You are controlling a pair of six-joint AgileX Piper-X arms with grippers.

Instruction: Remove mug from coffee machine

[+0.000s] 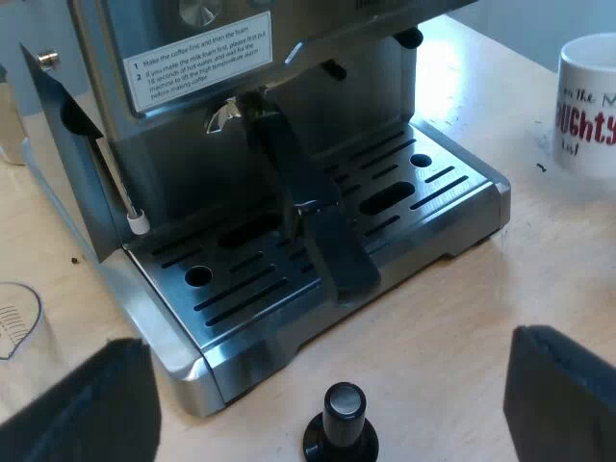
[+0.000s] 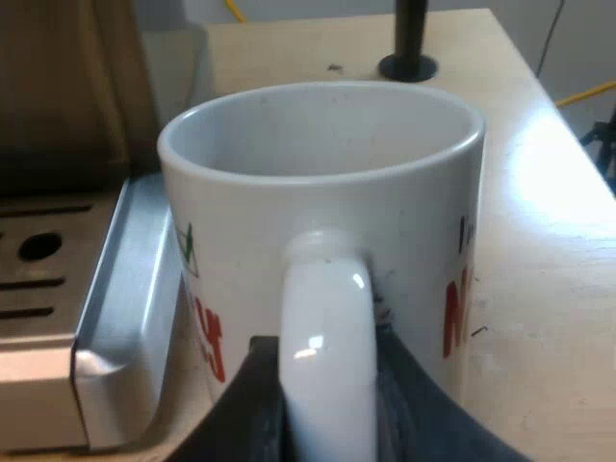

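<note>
Mug (image 2: 322,192) lettering only partly legible.

From the left wrist: set high and well back, looking down and forward past the left pincer (image 1: 325,342) onto the espresso machine (image 1: 192,164) front and the whole drip tray (image 1: 452,192), tamper (image 1: 342,423) just ahead of the spread fingers (image 1: 91,409). From the right wrist: set low and very near, looking forward and slightly down over the right pincer (image 2: 327,395) at the mug (image 2: 318,192) handle and across its rim. Shared by both: mug, the tray corner beside it, the pale table (image 1: 462,318)
</note>
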